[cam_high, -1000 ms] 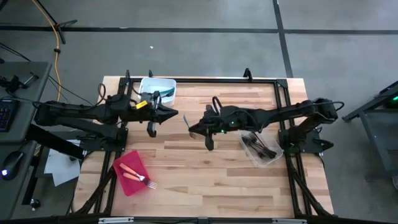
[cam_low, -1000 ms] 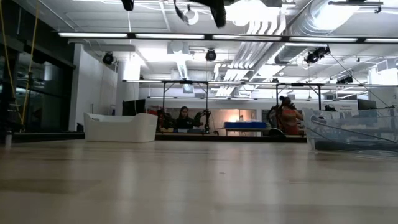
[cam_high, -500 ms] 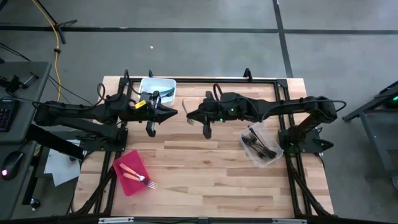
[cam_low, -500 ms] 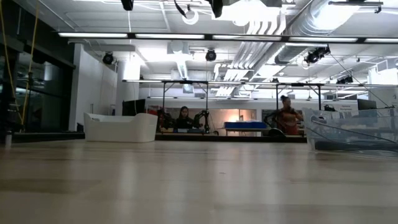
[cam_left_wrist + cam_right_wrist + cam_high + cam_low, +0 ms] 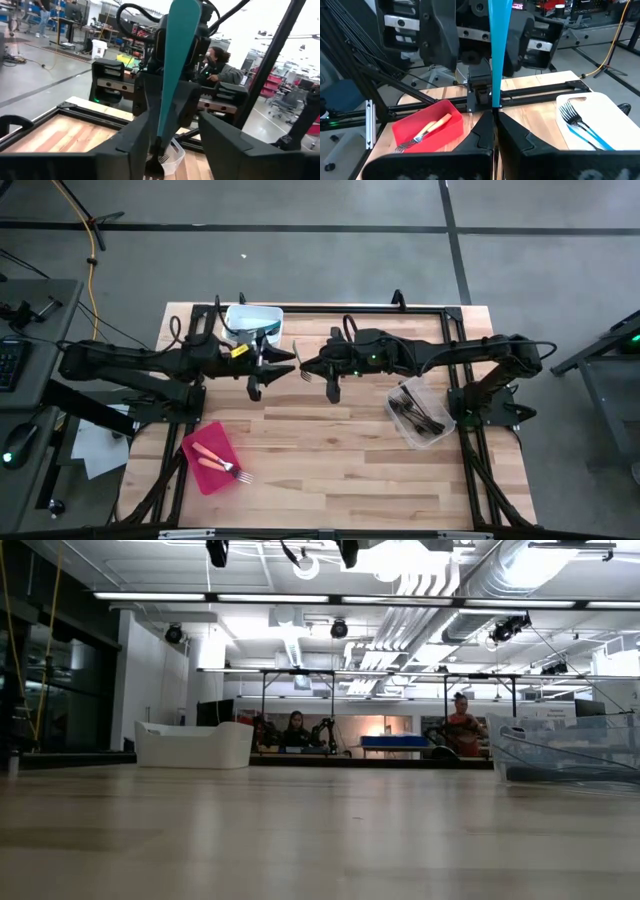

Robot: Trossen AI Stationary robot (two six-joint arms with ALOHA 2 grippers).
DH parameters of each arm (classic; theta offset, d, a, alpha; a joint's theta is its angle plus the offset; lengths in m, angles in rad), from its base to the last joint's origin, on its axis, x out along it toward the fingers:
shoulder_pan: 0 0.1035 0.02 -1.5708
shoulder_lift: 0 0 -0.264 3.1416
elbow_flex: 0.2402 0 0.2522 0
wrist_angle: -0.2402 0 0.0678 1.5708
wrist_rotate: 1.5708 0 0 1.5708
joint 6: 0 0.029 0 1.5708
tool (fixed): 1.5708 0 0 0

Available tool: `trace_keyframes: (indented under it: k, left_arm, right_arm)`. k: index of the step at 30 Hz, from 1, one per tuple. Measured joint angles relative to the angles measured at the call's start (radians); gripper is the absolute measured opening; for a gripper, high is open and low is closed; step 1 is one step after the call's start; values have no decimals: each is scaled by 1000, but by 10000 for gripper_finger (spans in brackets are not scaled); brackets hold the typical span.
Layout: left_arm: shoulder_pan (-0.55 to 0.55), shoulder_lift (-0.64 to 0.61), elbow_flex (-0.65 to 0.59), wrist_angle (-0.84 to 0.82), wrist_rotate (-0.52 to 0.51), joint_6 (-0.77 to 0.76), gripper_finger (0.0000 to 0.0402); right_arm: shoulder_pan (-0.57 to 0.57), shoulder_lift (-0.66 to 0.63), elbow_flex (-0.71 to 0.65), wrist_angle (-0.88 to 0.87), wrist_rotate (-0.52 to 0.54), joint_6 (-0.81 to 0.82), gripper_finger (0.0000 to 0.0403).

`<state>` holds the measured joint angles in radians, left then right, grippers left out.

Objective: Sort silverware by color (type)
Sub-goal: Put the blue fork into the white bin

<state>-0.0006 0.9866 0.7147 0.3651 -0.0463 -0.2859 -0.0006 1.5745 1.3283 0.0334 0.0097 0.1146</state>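
Clearly the piece in play is a teal fork [image 5: 496, 50], held above the middle of the wooden table [image 5: 330, 450] between the 2 arms. The right gripper [image 5: 493, 116] is pinched tight near its neck, fingers nearly together, so the flat teal handle rises straight out of the clamp. In the left wrist view the left gripper [image 5: 170, 131] has its fingers spread around the fork's handle, and small metal tines show low beyond it; I cannot tell whether either finger touches it. In the high view the 2 grippers meet tip to tip just in front of the white tub [image 5: 268, 313]. I judge the fork light and stiff, a slim flat strip with a smooth, probably slippery plastic handle, so a narrow pinch across the flat faces should hold it better than one on the thin edges, and a grip near the end could let it swivel. The white tub already holds 2 teal forks [image 5: 580, 127] with grey tines, lying side by side. The red tray [image 5: 422, 127], shallow and straight-walled, holds an orange-handled fork [image 5: 432, 126] lying slantwise; in the high view 2 orange handles seem to lie there. The clear tub [image 5: 432, 438] at the right arm's side holds a tangle of dark utensils [image 5: 418, 412], thin and hard to tell apart.
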Motion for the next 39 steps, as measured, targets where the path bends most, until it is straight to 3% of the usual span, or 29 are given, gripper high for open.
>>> trace_keyframes:
  k: [5, 8, 19, 23, 30, 39]
  left_arm:
    - [0, 24, 0, 29, -42, 7, 178]
    - [5, 59, 0, 114, -49, 8, 179]
    - [8, 116, 0, 151, -48, 21, 174]
    - [8, 114, 0, 159, -52, 35, 140]
    - [7, 114, 0, 157, -75, 65, 16]
    - [7, 114, 0, 151, -113, 62, 5]
  right_arm:
    - [0, 0, 0, 0, 0, 0, 0]
    - [0, 0, 0, 0, 0, 0, 0]
    - [1, 0, -1, 0, -2, 14, 0]
    - [1, 0, -1, 0, -3, 16, 0]
    - [0, 0, -1, 0, 1, 17, 0]
    - [0, 0, -1, -4, 7, 26, 6]
